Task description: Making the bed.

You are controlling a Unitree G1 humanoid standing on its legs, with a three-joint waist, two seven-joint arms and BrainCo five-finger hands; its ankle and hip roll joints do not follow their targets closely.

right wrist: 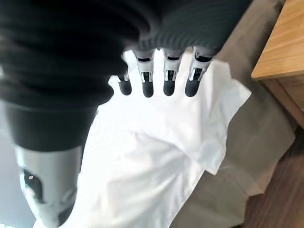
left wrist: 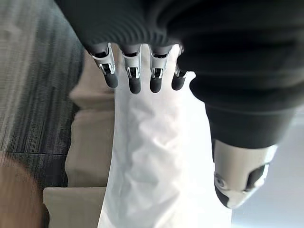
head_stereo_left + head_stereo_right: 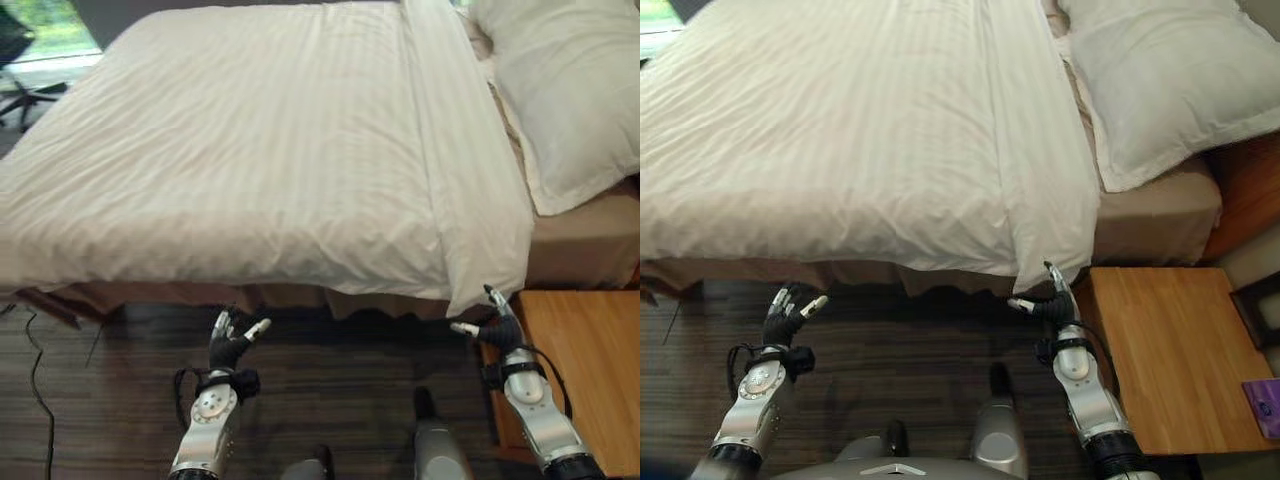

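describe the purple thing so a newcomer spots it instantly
Start at the bed and go to the wooden nightstand beside its pillow end. The purple item lies flat at the nightstand's outer edge, the one coloured thing there.

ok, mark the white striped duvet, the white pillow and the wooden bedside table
white striped duvet [image 3: 250, 150], left eye view, middle of its top surface
white pillow [image 3: 1160, 80], right eye view, centre of the case
wooden bedside table [image 3: 1170, 350], right eye view, bare top
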